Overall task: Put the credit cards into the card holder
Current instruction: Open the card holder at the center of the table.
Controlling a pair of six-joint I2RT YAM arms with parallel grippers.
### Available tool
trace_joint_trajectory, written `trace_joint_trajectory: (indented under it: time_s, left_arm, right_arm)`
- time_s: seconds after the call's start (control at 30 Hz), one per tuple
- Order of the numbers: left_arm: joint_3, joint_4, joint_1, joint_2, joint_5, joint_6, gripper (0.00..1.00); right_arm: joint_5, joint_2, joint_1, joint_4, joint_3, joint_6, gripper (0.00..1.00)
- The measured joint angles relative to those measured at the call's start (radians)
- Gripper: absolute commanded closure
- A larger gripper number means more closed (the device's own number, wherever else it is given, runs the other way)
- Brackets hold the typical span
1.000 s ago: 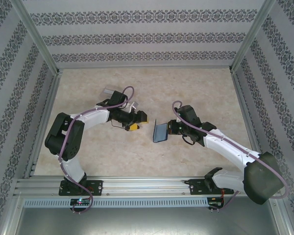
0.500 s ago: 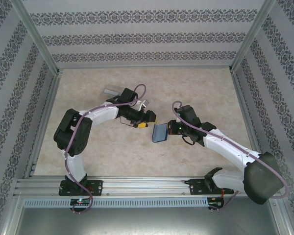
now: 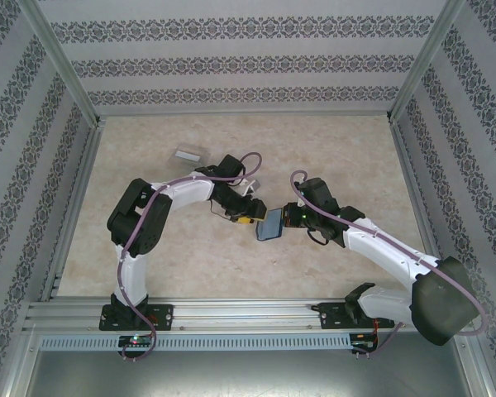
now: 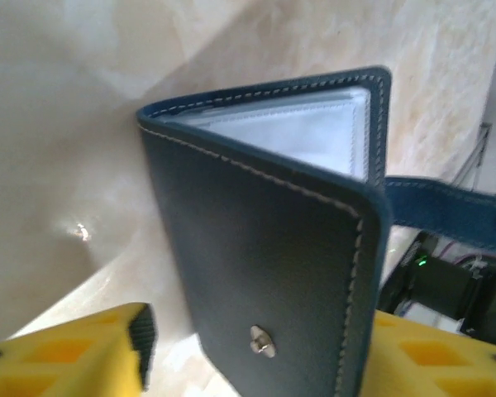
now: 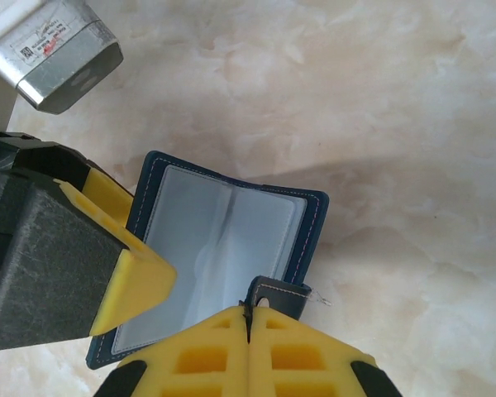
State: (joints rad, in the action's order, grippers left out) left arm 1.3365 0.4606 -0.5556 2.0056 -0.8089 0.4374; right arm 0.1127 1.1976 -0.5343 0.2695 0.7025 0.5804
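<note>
Navy-blue leather marks the card holder [image 3: 269, 225], which sits half open like a book near the middle of the marbled beige desk [image 3: 339, 149], between your two arms.

Your right arm comes in from the lower right with its forearm angled up toward the centre. The right end effector [image 5: 248, 331] is clenched, its yellow fingers [image 5: 314, 364] pressed together on the holder's clasp tab [image 5: 274, 294]. From that wrist you look onto the pale blue-grey inside of the holder.

Your left arm rises from its base at the lower left, bends sharply at the elbow and stretches right. The left end effector [image 4: 260, 356] is released: its yellow pads [image 4: 74, 351] stand apart, and the holder's dark outer cover, with its metal snap [image 4: 262, 341], lies between them. Seen from the right wrist, one left pad overlaps the holder's left leaf; contact cannot be told.

A clear plastic box [image 3: 187, 155] lies well behind the left arm.
</note>
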Motion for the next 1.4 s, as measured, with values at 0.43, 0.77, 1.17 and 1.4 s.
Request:
trace_joint_trajectory:
  time_s: [0.43,0.77,1.17,1.4]
  left_arm:
    - [-0.044,0.025,0.001,-0.011,0.092,-0.026,0.58]
    - [-0.161,-0.012,0.009,-0.089,0.195,-0.002,0.57]
    - [-0.231,-0.107,0.016,-0.122,0.201,0.077,0.58]
    - [-0.238,-0.118,0.019,-0.126,0.193,0.099,0.60]
  right_arm:
    - [-0.039,-0.011,0.063,0.008,-0.048,-0.046,1.00]
    - [-0.047,0.088,0.074,0.015,-0.041,-0.060,0.94]
    - [-0.026,0.008,-0.022,0.089,0.113,0.060,0.79]
    - [-0.071,0.011,-0.043,0.132,0.140,0.080,0.81]
